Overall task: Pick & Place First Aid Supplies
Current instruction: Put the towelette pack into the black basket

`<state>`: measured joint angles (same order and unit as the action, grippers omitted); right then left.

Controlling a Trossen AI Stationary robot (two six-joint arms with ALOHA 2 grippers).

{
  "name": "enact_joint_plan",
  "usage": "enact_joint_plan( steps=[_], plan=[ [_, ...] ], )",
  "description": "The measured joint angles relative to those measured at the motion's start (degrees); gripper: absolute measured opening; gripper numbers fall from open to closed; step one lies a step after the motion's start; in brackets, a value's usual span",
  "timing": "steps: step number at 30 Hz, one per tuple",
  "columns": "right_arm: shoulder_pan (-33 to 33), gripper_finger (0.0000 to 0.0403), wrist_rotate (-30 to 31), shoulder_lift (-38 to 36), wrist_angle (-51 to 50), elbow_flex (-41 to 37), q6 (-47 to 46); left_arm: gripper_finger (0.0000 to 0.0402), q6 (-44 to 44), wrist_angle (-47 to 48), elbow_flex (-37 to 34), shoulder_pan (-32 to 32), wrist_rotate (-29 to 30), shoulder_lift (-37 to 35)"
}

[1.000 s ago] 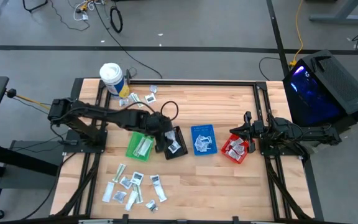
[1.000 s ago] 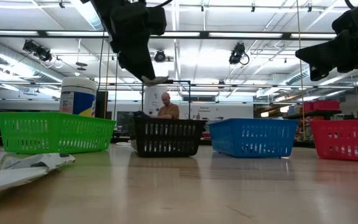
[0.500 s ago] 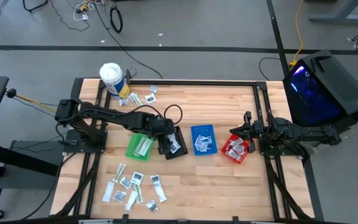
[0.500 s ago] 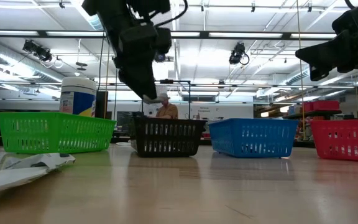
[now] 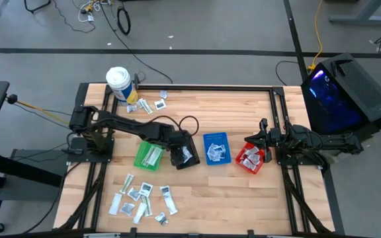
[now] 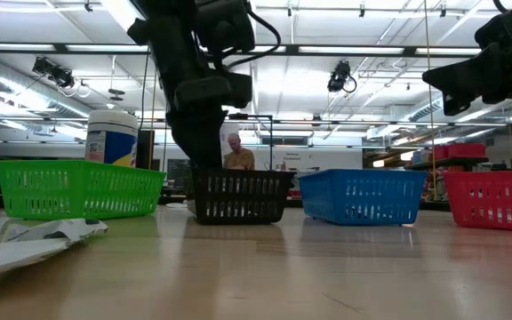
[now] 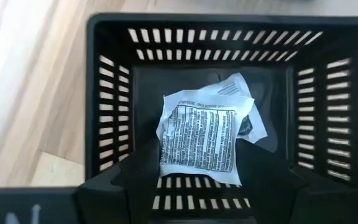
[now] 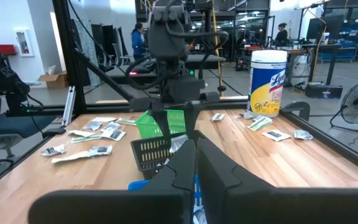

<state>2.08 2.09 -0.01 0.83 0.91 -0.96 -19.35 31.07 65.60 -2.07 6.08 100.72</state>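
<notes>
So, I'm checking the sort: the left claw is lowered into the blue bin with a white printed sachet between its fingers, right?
Not quite: the bin is black, not blue. The left wrist view shows the left claw in the black bin with the white printed sachet between its fingers; the high view shows the blue bin beside it.

White cylindrical plastic tub (image 8: 270, 78) with yellow-blue label: brand partly legible, "Ly…". Just beyond, white flat sachet (image 7: 199, 138) inside black slotted bin (image 7: 114, 93): printed block, too small to read.
</notes>
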Motion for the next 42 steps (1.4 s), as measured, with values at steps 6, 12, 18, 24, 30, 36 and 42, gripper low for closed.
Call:
enact_joint_plan(
  steps=[6, 12, 18, 24, 30, 36, 42],
  plan=[
    [0.0, 0.0023, 0.0, 0.0, 0.0, 0.0, 0.0, 0.0213, 0.0, -0.4, 0.0, 0.0, -1.4, 0.6],
    [0.0, 0.0023, 0.0, 0.0, 0.0, 0.0, 0.0, 0.0222, 0.1, -0.7, 0.0, 0.3, -4.1, 0.6],
    [0.0, 0.0023, 0.0, 0.0, 0.0, 0.0, 0.0, 0.0288, -0.9, -1.4, 0.0, 0.9, -6.0, 0.6],
    [0.0, 0.0023, 0.0, 0.0, 0.0, 0.0, 0.0, 0.0328, 1.8, -1.2, 0.0, 0.9, -6.3, -1.1],
    [0.0, 0.0023, 0.0, 0.0, 0.0, 0.0, 0.0, 0.0328, 2.0, 0.5, 0.0, 1.0, -6.6, -6.7],
    [0.0, 0.0023, 0.0, 0.0, 0.0, 0.0, 0.0, 0.0328, 2.0, 3.0, 0.0, 1.1, -4.5, -12.4],
    [0.0, 0.0023, 0.0, 0.0, 0.0, 0.0, 0.0, 0.0328, 2.0, 5.6, 0.0, 3.1, 0.3, -15.3]
  ],
)
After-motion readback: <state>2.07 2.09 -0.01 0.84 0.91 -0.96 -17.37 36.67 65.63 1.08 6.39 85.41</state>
